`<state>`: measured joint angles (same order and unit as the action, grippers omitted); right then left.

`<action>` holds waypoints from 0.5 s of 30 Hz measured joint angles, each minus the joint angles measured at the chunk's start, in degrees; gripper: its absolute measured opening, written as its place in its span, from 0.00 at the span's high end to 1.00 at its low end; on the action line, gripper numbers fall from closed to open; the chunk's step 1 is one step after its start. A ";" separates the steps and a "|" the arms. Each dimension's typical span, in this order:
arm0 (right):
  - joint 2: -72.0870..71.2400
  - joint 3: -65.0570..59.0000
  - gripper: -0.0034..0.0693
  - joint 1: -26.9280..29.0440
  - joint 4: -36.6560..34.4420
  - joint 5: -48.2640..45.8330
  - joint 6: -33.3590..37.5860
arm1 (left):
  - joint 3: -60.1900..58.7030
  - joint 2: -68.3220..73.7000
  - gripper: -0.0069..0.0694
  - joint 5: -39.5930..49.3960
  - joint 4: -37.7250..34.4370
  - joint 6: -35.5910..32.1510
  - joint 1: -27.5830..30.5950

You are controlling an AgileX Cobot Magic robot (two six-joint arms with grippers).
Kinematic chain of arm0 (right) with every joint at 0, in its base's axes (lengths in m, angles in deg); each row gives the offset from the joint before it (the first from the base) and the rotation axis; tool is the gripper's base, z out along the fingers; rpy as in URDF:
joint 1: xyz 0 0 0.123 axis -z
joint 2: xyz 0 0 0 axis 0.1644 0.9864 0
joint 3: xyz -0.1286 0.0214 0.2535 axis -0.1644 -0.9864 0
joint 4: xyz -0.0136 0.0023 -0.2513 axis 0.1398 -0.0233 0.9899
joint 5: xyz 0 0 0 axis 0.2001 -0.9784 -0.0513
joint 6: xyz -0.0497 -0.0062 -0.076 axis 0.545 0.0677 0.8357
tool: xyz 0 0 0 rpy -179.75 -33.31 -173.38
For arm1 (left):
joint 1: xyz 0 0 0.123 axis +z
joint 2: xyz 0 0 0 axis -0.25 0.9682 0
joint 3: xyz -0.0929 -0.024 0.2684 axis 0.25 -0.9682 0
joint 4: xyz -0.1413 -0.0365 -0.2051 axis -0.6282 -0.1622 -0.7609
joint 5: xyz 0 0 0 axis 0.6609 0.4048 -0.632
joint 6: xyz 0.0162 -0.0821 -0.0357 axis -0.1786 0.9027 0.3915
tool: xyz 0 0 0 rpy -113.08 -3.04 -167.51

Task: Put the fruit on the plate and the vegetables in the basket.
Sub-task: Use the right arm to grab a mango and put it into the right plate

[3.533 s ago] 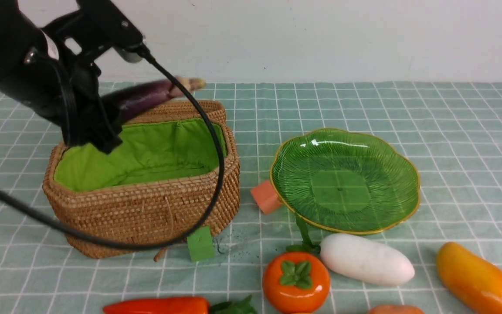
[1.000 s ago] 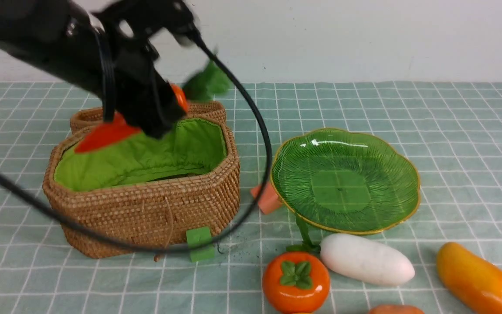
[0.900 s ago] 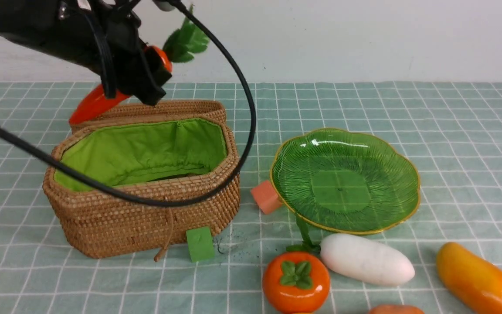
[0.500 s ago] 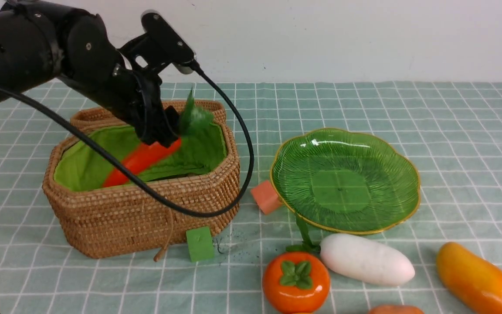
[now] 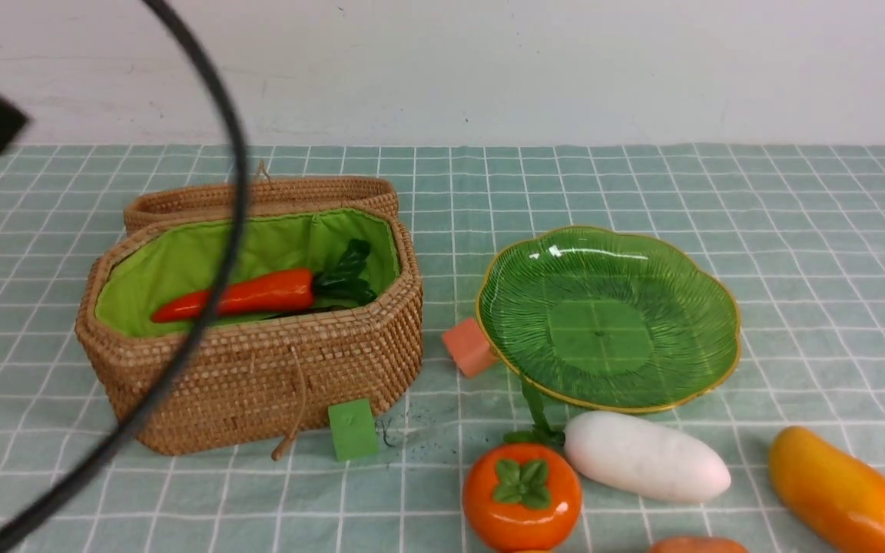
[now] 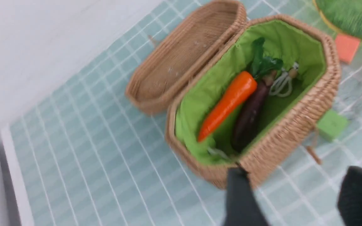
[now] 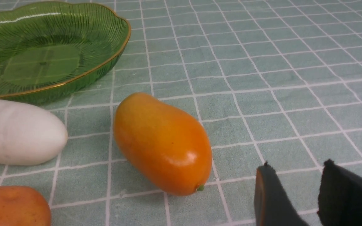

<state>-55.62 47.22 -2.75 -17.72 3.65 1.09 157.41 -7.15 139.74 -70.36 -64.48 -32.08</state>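
Carrot (image 5: 243, 296) released into the basket (image 5: 258, 376).
Half a second ago the left gripper (image 6: 294, 185) held it; now it has pulled away, jaws parted and empty, and the carrot lies beside the eggplant (image 6: 250, 116).

Bright even light, soft shadows, glare on plate (image 5: 642, 292) (far side), left wrist view blurred

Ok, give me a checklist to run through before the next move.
1. Carrot inside basket: ok, lying beside the eggplant.
2. Left gripper open and empty: ok.
3. Right gripper open and empty, beside the mango: ok.
4. Plate free for fruit: ok, nothing on it.
5. Radish and potato in basket: not ok, both on the cloth.
6. Lemon located: cannot tell, not in view.
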 joint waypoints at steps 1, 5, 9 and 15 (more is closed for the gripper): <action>0.00 0.00 0.62 0.00 0.00 0.00 0.00 | -0.18 -3.46 0.53 1.56 0.00 4.02 0.00; 0.00 0.00 0.62 0.00 0.00 0.00 0.00 | -5.40 -17.13 0.79 1.57 -0.39 16.12 0.00; 0.00 0.00 0.62 0.00 0.00 0.00 0.00 | -20.24 -37.00 0.93 -1.31 -0.45 24.15 0.00; 0.00 0.00 0.62 0.00 0.00 0.00 0.00 | -39.67 -51.00 0.93 -5.63 -3.35 28.29 0.00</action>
<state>-55.62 47.22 -2.75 -17.72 3.65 1.09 117.74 -58.14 134.10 -73.71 -36.19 -32.08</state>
